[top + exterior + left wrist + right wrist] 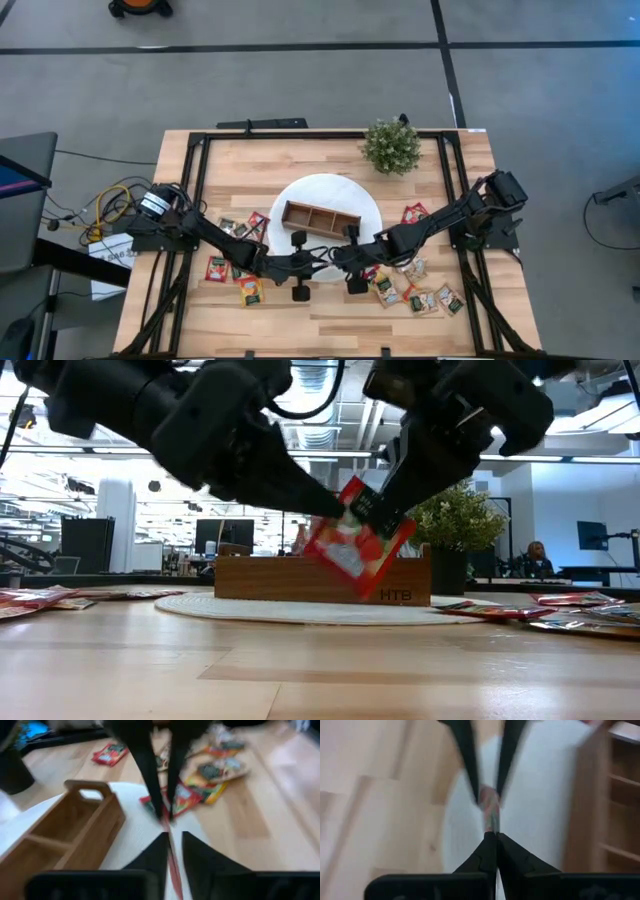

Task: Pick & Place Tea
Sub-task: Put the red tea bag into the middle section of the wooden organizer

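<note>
A red tea sachet (352, 548) hangs tilted above the near rim of the white disc (330, 190), in front of the wooden box (320, 217). My right gripper (382, 512) comes in from the table's right and is shut on it. My left gripper (174, 837) comes in from the left and meets it at the same sachet. Its fingers (470, 767) stand a little apart, one on each face of the sachet's other end. More tea sachets lie flat on the table at the left (235, 270) and at the right (420, 290). My right gripper pinches the red sachet's upper edge (492, 817) between its two fingers. It comes slanting down from the table's right. The sachet is lifted clear and hangs tilted below the fingers, above the disc. Whether my left gripper's fingers touch the sachet, I cannot tell.
The box has three compartments and stands on the disc just beyond the grippers. A small green plant (391, 146) stands at the far right of the table. A black frame (200, 160) runs around the tabletop. Bare wood lies along the near edge (300, 670).
</note>
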You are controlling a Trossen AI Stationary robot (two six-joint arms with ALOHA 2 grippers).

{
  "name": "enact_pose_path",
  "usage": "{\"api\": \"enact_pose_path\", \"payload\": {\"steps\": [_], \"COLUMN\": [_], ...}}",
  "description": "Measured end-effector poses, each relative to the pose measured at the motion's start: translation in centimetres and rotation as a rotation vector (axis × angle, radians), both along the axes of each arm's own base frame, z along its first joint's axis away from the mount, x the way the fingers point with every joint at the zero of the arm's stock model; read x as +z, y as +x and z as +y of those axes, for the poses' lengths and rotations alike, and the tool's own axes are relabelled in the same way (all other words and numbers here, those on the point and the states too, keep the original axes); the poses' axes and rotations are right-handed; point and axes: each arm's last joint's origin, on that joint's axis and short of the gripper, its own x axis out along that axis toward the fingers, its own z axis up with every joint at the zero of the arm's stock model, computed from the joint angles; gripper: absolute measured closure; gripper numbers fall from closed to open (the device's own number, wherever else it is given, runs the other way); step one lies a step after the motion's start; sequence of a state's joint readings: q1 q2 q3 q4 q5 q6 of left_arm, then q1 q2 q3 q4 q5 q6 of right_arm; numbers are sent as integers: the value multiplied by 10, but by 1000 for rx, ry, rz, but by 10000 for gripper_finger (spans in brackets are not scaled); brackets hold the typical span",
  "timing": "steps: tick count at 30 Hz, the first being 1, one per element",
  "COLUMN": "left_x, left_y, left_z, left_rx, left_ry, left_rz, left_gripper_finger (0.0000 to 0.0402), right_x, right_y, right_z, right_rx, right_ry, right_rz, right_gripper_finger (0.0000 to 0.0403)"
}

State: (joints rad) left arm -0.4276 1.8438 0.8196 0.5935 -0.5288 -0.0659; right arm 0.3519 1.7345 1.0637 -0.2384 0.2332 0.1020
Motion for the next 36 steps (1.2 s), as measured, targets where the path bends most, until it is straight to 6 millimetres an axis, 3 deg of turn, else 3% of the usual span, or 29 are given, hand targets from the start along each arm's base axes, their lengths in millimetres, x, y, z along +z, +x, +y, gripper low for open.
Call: {"api": "enact_pose_path", "payload": {"steps": [6, 9, 11, 15, 20, 28, 36], "left_x": [20, 32, 38, 39, 28, 10, 8], "left_y": [-21, -40, -54, -75, -82, -91, -92], "left_z": [-3, -2, 3, 14, 20, 32, 38], "left_rx": [194, 315, 378, 481, 515, 543, 565], "left_ry": [119, 120, 81, 26, 27, 25, 15], "left_rz": [39, 68, 106, 193, 224, 287, 327], "left_gripper_finger": [240, 213, 209, 224, 260, 339, 397], "right_x": [55, 81, 87, 83, 58, 35, 32], "right_y": [8, 14, 22, 40, 59, 73, 65], "right_z": [-18, -39, -55, -84, -104, -112, -116], "right_rx": [-140, -238, -277, -274, -263, -277, -315], "right_ry": [-67, -29, -12, 39, 39, 27, -39], "right_rz": [82, 121, 138, 170, 262, 316, 397], "right_gripper_finger": [402, 402, 402, 402, 403, 403, 403]}}
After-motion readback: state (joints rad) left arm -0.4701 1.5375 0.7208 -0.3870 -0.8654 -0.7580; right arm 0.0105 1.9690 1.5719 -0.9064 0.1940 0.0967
